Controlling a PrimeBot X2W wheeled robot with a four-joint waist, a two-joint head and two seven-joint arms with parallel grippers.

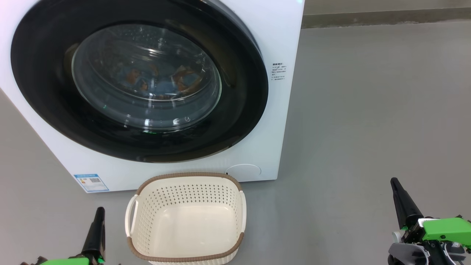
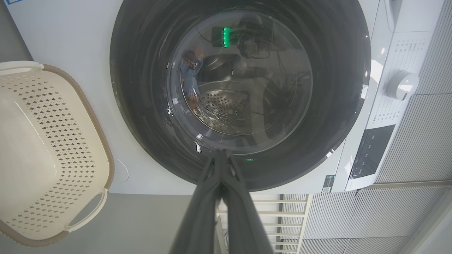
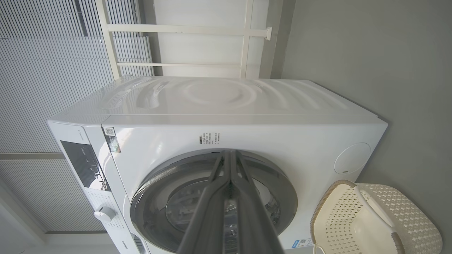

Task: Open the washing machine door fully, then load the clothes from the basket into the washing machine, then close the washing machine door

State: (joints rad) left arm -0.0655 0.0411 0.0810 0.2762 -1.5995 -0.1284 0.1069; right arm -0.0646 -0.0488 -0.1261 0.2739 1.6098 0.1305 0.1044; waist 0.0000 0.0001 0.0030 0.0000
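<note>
Standing shut on the washing machine (image 1: 279,121), the door (image 1: 147,77) shows bear-print clothes (image 1: 184,79) behind its glass, the empty basket (image 1: 187,193) on the floor (image 1: 349,129) just before it, between left gripper (image 1: 99,210) and right gripper (image 1: 394,181), both pinched closed, holding nothing.

One washing machine (image 1: 281,125), one round door (image 1: 147,79), one basket (image 1: 187,194).

- Washing machine door (image 1: 147,79): shut flat against the front, barring the drum (image 2: 226,106).
- Basket (image 1: 187,175): on the floor just before the washing machine (image 1: 285,121), below the door; open-topped, reachable from above.
- Grey floor (image 1: 368,110): open passage right of machine and basket.
</note>
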